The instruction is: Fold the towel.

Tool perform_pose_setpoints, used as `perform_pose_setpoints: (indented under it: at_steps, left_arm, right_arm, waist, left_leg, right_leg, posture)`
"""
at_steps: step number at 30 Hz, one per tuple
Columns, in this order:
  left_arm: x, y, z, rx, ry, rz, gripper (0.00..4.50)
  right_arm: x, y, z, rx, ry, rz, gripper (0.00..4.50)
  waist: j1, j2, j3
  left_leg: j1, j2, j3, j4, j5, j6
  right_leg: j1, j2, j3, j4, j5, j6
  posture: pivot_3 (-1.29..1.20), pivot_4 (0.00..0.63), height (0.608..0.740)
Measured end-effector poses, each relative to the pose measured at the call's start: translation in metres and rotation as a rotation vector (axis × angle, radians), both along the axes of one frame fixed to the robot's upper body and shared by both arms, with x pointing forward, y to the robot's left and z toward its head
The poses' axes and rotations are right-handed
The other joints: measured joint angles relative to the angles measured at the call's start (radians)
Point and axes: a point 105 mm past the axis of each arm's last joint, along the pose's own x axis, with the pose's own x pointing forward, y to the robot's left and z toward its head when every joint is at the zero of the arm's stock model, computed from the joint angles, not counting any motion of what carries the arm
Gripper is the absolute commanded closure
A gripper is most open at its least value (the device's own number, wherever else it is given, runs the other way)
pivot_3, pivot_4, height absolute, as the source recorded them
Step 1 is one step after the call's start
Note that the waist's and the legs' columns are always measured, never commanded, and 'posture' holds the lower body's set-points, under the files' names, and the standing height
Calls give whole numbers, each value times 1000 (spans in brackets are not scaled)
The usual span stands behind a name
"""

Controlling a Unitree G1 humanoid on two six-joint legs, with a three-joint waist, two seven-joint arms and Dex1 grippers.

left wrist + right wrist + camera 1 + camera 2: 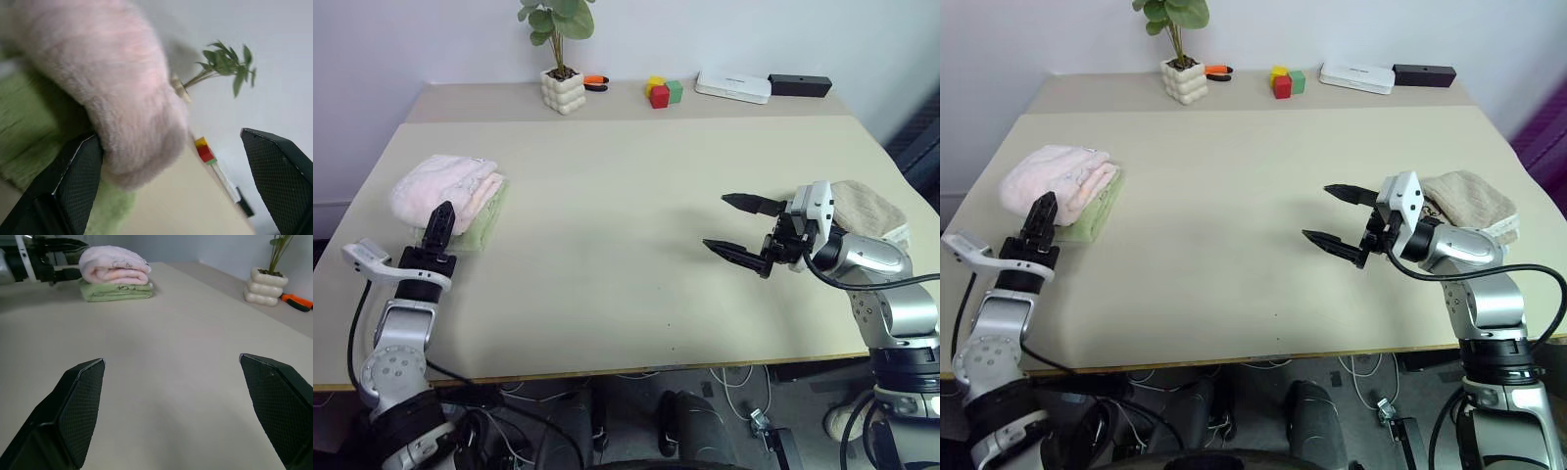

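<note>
The pale pink towel [445, 184] lies folded in a thick bundle at the table's left side, resting on a light green towel [487, 223]. My left gripper [438, 220] sits just in front of the stack, open. In the left wrist view the towel's rounded end [107, 83] is close ahead, beside one finger [73, 181], and the jaws stand wide apart with nothing gripped. My right gripper [716, 222] hovers open over the bare tabletop at the right, pointing left towards the stack [113, 265], with nothing between its fingers.
A beige towel [871, 206] lies behind my right wrist near the table's right edge. Along the back stand a potted plant [563, 90], an orange tool [595, 82], coloured blocks [661, 93], a white box [732, 85] and a black box [800, 85].
</note>
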Motion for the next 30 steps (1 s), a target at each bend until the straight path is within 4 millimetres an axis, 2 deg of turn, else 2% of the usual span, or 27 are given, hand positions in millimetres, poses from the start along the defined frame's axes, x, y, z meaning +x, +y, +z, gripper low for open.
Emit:
perform_pose_setpoints:
  at_steps: [5, 10, 12, 18, 26, 30]
  left_arm:
    - [-17, -32, -8, 103, 7, -196, 25]
    - [-20, -100, 25, 369, -127, -515, 25]
    - [-16, -118, 37, 470, -190, -577, 25]
    - [2, -135, 61, 630, -304, -585, 25]
    - [18, -136, 46, 698, -278, -638, 25]
    - [37, -139, 48, 727, -306, -669, 25]
  right_arm:
    - [3, -3, -1, 2, 6, -1, 0]
    - [0, -1, 2, 67, 37, 41, 0]
    - [-2, 0, 4, 71, 30, 58, 0]
    - [-9, 3, 9, 67, 11, 104, 0]
    - [-20, -11, 16, 49, 20, 56, 0]
    - [-29, -7, 16, 38, 21, 43, 0]
  waist:
    - [5, 0, 0]
    - [8, 0, 0]
    - [7, 1, 0]
    - [3, 1, 0]
    - [8, 1, 0]
    - [9, 1, 0]
  left_leg:
    - [-1, 0, 0, 0, 0, 0]
    - [-1, 0, 1, -1, 0, 0]
    - [-1, 0, 3, -3, 0, -1]
    - [-2, 1, 4, -5, 1, -2]
    - [-2, 1, 3, -3, 1, -2]
    - [-3, 1, 3, -2, 1, -1]
  right_leg:
    - [-5, 0, 0, 0, 0, 0]
    - [-5, -1, 0, -1, 0, -1]
    - [-7, -1, 1, -1, 0, -1]
    - [-6, 1, 2, -1, 1, -1]
    - [-9, 1, 2, 0, 1, -1]
    - [-9, 0, 2, -1, 1, -1]
  posture:
    - [0, 150, 740]
    - [0, 150, 740]
    - [0, 150, 740]
    - [0, 150, 740]
    - [0, 150, 740]
    - [0, 150, 740]
